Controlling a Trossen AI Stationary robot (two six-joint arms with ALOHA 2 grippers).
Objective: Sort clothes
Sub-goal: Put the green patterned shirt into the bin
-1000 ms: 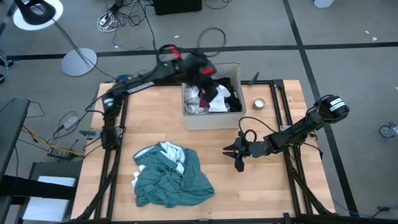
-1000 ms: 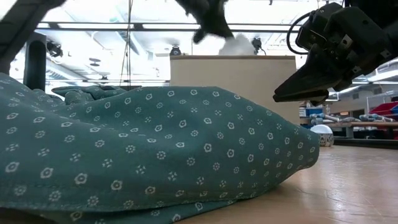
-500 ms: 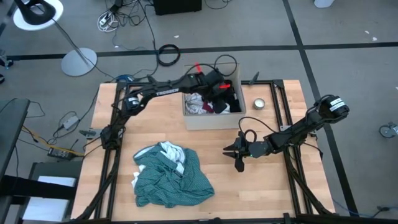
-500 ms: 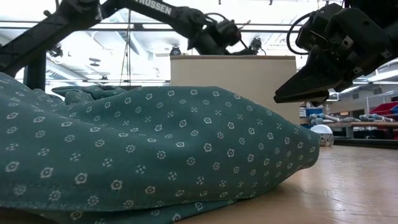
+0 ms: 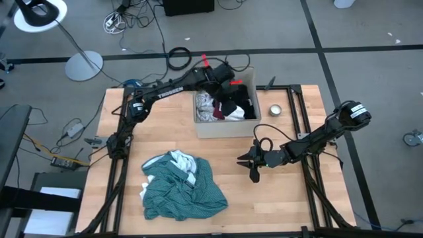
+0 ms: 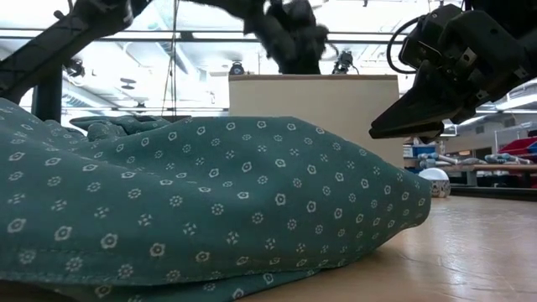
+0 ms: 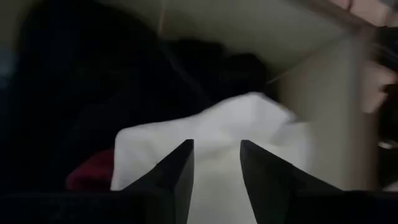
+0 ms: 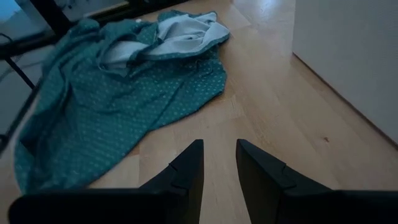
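We count one crumpled teal shirt (image 5: 184,187), dotted white; left gripper (image 7: 216,169) open, right gripper (image 8: 219,163) slightly parted, empty.

Teal shirt (image 5: 184,187) white-dotted, white lining; tan box (image 5: 223,124); black, white, red clothes (image 5: 228,106).

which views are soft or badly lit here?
Left wrist view: dark and blurred inside the cardboard box, only the white garment reads. Low view: backlit by ceiling lights, left arm motion-blurred, teal shirt sharp. Right wrist view: dim but legible. High view: even, clear.
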